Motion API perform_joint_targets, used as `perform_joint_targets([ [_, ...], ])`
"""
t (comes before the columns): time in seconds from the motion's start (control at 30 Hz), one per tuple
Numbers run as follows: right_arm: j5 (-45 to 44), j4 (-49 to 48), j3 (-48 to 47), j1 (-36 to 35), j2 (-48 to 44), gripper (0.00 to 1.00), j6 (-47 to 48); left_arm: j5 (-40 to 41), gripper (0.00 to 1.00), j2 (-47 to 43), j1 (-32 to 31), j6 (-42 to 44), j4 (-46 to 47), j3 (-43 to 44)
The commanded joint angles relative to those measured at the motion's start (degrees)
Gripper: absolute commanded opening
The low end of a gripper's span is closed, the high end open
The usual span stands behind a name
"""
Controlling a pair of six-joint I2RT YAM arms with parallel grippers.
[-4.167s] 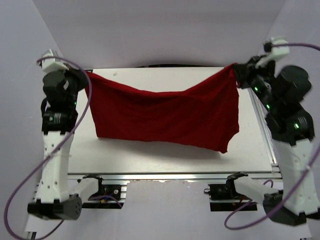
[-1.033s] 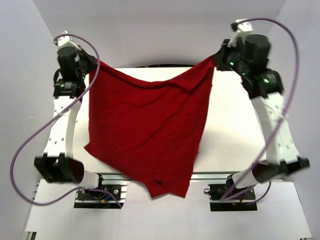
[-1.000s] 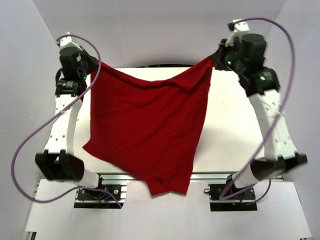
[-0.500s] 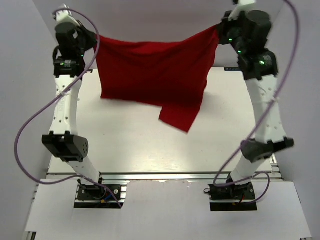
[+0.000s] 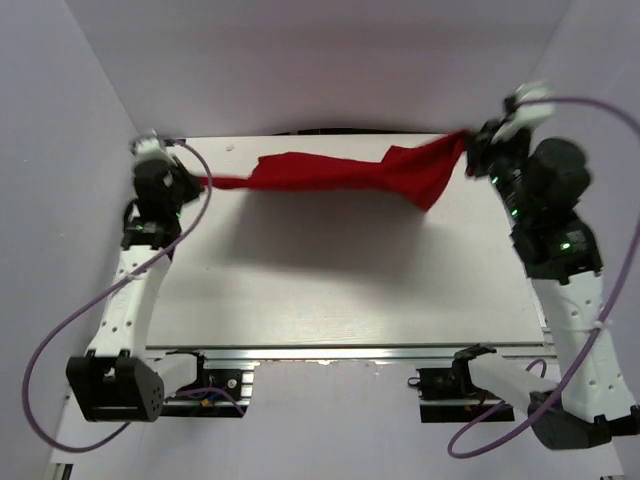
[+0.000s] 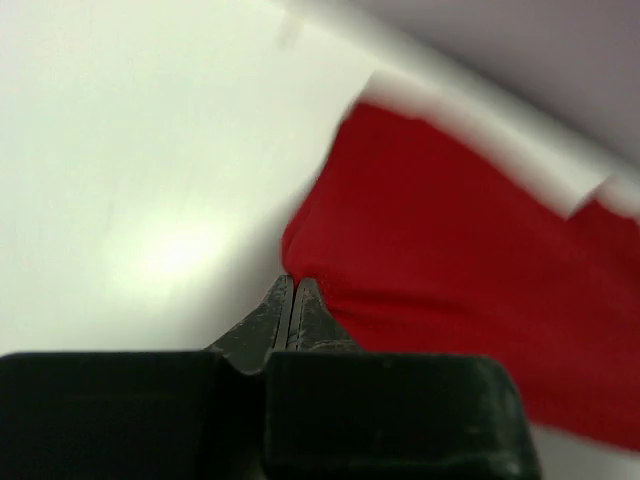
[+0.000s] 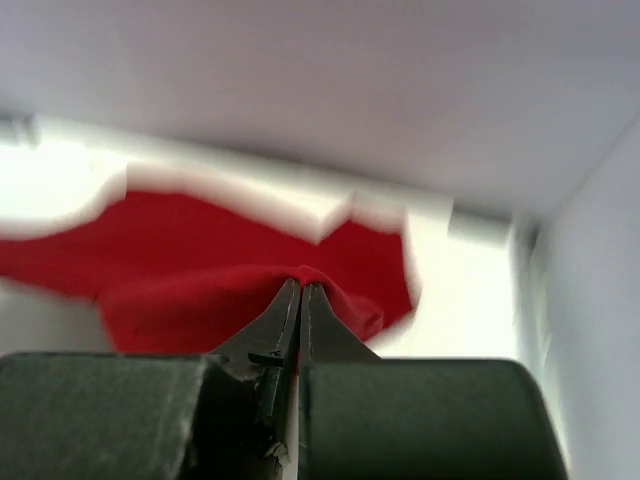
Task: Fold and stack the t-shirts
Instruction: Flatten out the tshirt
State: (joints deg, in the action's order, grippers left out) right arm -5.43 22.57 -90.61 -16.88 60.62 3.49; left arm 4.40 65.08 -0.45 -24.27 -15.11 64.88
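Observation:
The bright red t-shirt (image 5: 340, 170) hangs stretched between both grippers across the far part of the white table (image 5: 340, 280), pulled into a narrow band with a wider flap near the right end. My left gripper (image 5: 196, 182) is shut on its left end; in the left wrist view the shirt (image 6: 470, 310) runs off from the shut fingertips (image 6: 291, 283). My right gripper (image 5: 468, 140) is shut on its right end; in the right wrist view the cloth (image 7: 200, 270) bunches at the shut tips (image 7: 301, 285). Both wrist views are blurred by motion.
Grey walls enclose the table on the left, right and back (image 5: 320, 70). An aluminium rail (image 5: 340, 352) runs along the table's near edge, with the arm bases (image 5: 210, 380) below it. The shirt's shadow lies on the table under it.
Both grippers have come down from high up. The shirt, which hung as a wide sheet, is now pulled into a narrow band low over the table.

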Motion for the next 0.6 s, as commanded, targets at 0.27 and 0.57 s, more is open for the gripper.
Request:
perform_joint_targets([
  [0.27, -0.5, 19.7, 35.5, -0.3, -19.4, 0.00, -15.9, -1.5, 0.00, -6.9, 0.4, -7.3, 5.1, -30.3],
  [0.57, -0.4, 30.9, 29.7, -0.4, -21.6, 0.00, -22.3, 2.3, 0.00, -14.7, 0.4, -10.5, -0.2, -32.8],
])
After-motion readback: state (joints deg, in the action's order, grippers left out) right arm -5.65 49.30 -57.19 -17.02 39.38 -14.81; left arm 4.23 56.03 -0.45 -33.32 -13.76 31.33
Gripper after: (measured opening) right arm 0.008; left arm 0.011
